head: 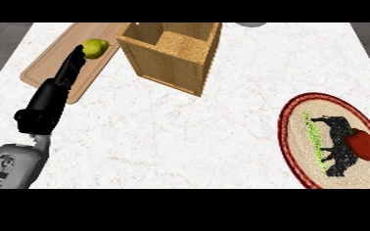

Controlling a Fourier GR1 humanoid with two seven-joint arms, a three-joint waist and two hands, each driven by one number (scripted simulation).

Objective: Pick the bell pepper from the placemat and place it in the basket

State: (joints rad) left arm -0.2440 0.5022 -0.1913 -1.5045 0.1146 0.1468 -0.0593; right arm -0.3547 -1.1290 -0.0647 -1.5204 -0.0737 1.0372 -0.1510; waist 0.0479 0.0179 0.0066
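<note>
The red bell pepper (358, 142) lies on the round red-rimmed placemat (295, 144) at the right edge of the view, partly cut off by the frame. It sits against a black animal figure printed on the mat. The open wicker basket (173, 54) stands at the top centre, well left of the pepper. My left hand (49, 103) is far to the left, open, with straight fingers (71, 67) pointing up the counter, far from the pepper but near the basket. My right hand does not show.
A wooden cutting board (47, 66) lies at the upper left, partly under my left hand. A yellow-green fruit (95, 48) rests on it at my fingertips. White marble counter (195, 137) spreads between the board and the placemat.
</note>
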